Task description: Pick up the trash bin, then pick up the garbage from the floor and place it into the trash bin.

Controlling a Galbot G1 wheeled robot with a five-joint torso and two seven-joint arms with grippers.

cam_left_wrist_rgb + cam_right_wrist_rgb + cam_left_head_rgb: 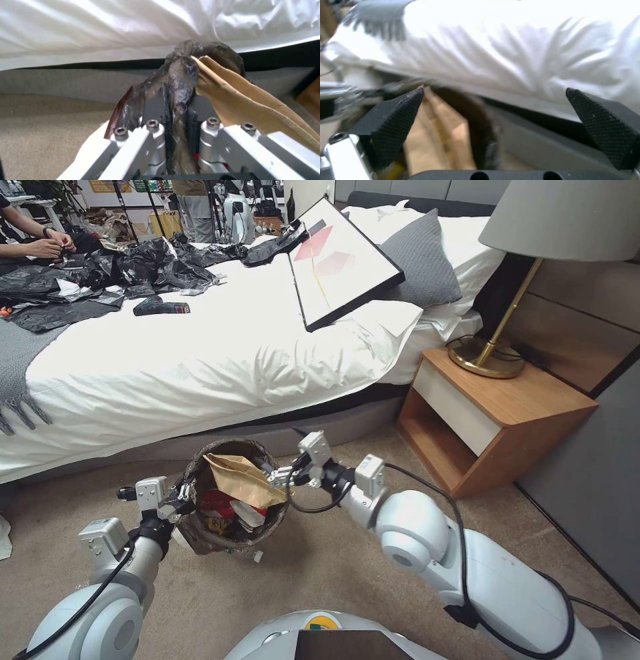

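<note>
The trash bin [200, 540], lined with a dark brown bag, hangs tilted toward me over the tan floor [320, 573] by the bed. My left gripper [187, 493] is shut on its left rim; the left wrist view shows the gripper [176, 117] pinching the crumpled liner and rim [180, 75]. Garbage lies inside: a flat brown paper bag [243, 480] sticking up over red and white wrappers [223, 507]. My right gripper [275, 475] is open at the bin's right rim, just beside the paper bag. In the right wrist view its pads [396, 120] stand wide apart over the paper bag [436, 140] and the rim [480, 120].
The bed [200, 367] with its white cover runs right behind the bin, with a framed picture [340, 260] and black bags on it. A wooden nightstand [493, 413] with a brass lamp [490, 353] stands to the right. Open carpet lies in front of me.
</note>
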